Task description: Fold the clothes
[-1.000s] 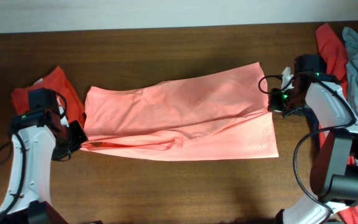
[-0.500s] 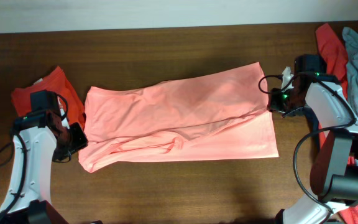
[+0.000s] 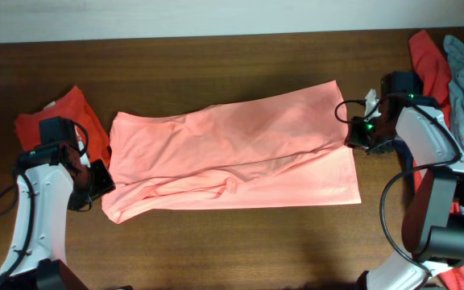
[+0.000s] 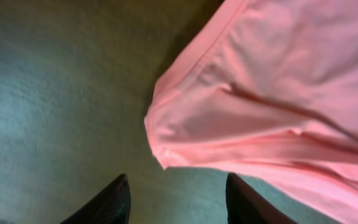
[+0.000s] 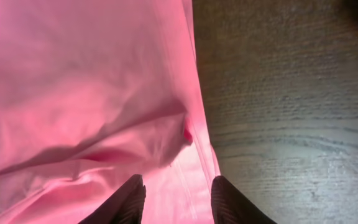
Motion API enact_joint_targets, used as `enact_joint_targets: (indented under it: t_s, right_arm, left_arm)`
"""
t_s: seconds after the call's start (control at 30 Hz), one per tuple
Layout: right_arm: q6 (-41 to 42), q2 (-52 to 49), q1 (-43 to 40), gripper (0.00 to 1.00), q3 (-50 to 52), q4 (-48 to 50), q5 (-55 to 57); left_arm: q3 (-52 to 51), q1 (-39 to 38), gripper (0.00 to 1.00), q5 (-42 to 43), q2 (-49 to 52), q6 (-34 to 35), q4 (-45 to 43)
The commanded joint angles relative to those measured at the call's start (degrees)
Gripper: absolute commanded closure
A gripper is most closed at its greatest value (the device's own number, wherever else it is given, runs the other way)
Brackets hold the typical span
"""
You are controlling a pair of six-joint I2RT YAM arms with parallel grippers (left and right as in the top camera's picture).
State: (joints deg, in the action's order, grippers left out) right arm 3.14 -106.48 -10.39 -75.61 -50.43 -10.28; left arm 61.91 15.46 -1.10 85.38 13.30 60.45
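Left fingers point(image 4: 114, 202) are standing parted, gripping nothing. The shirt point(image 4: 260, 93) corner is lying just ahead of the tips, with bare tabletop point(image 4: 42, 93) showing between them. Right fingers point(image 5: 132, 199) are likewise parted over the shirt's side edge, nothing pinched, a bunched ridge just ahead.

The shirt is lying rumpled between the two pairs. Likely step: regrasping. It is worth pinching both layers at the corners and pulling the long crease flat.

Dark wood tabletop. Red garment point(image 3: 71, 109) is lying behind the left fingers, a pile point(image 3: 457, 72) behind the right.
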Motion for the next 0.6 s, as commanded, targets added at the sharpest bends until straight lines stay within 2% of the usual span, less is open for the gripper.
enact_joint_targets:
  t_s: [0.0, 0.23, 0.57]
  right_arm:
    - [-1.6, -0.8, 0.3, 0.59, 0.1, -2.0, 0.7]
    - [-2.3, -0.8, 0.3, 0.55, 0.1, -7.0, 3.5]
    - [-2.2, -0.8, 0.3, 0.55, 0.1, -9.9, 3.5]
  left_arm:
    - [-0.4, 0.1, 0.51, -0.2, -1.0, 0.0, 1.2]
    - [-3.3, 0.0, 0.50, -0.2, -1.0, 0.0, 0.9]
    - [-14.2, 0.0, 0.35, -0.2, -1.0, 4.2, -6.4]
